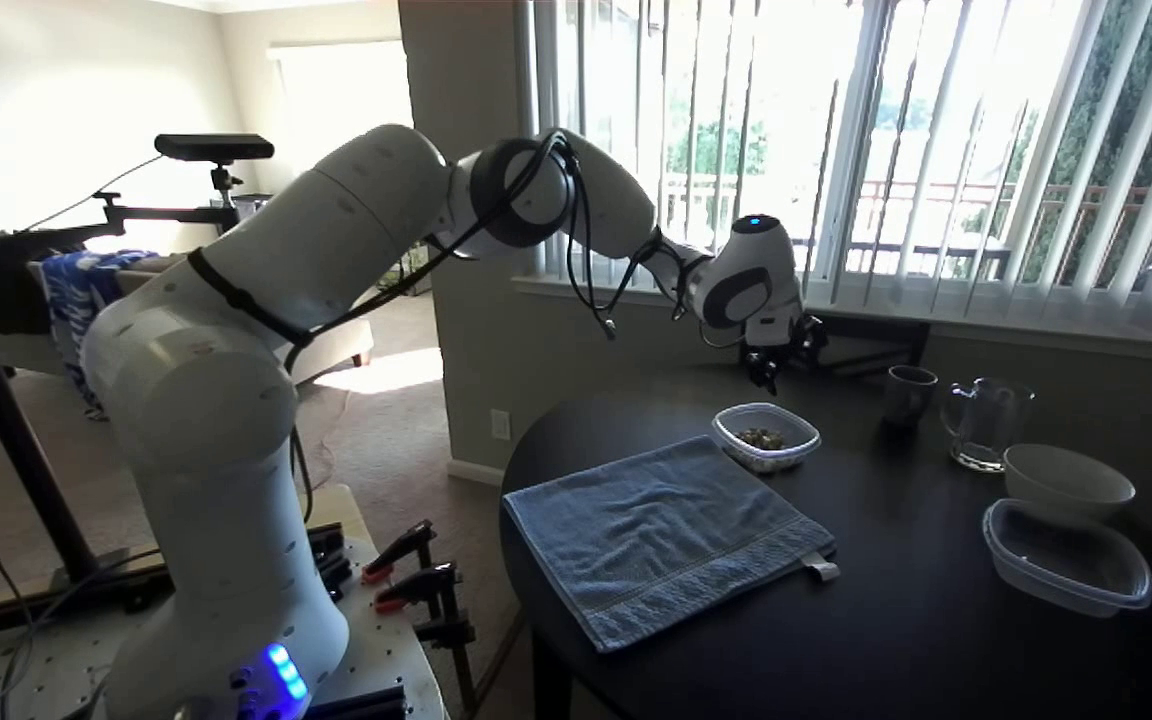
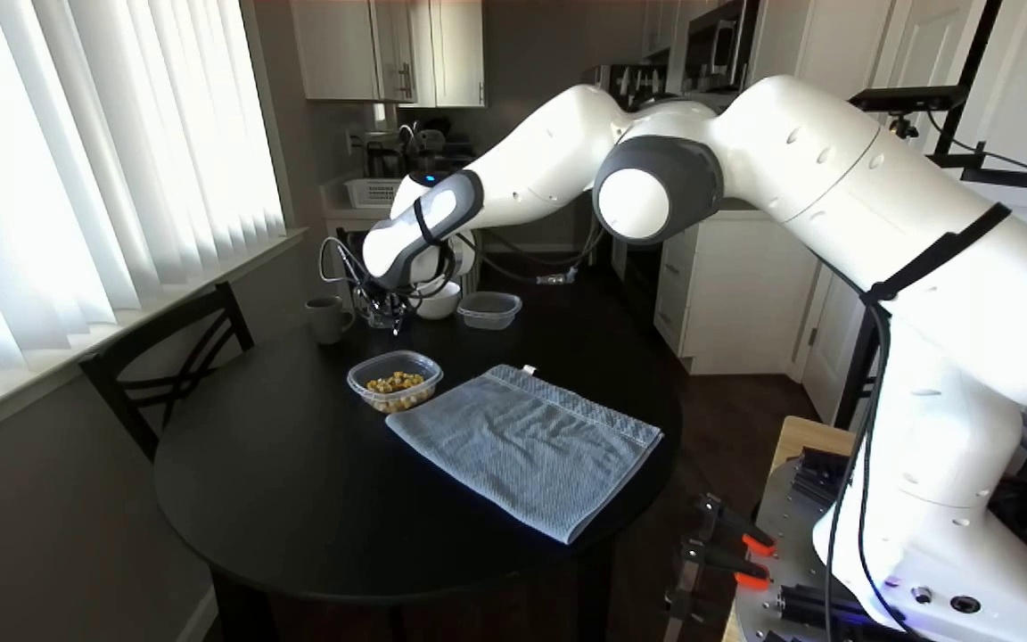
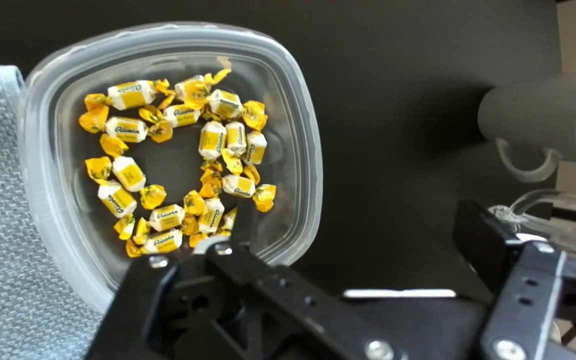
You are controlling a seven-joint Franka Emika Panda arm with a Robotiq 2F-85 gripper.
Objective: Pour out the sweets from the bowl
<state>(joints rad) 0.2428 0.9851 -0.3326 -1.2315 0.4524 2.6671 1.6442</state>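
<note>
The bowl is translucent with a rounded-square rim and stands upright on the dark table. It shows in both exterior views point(image 1: 781, 462) point(image 2: 358, 382) and in the wrist view point(image 3: 313, 165). Several yellow-and-white wrapped sweets point(image 3: 213, 141) lie inside it; they also show in both exterior views point(image 1: 761, 438) point(image 2: 396, 382). My gripper point(image 3: 358, 225) is open with nothing between its fingers. In an exterior view the gripper point(image 1: 788, 362) hangs above the bowl, apart from it. In the wrist view the left finger overlaps the bowl's lower right part and hides some rim; the right finger is outside the bowl.
A folded blue towel point(image 1: 656, 530) lies beside the bowl. A grey mug point(image 1: 908, 395), a glass mug point(image 1: 986, 425), a white bowl point(image 1: 1066, 480) and an empty clear container point(image 1: 1066, 580) stand further along the table. A dark chair point(image 2: 179, 366) is by the window.
</note>
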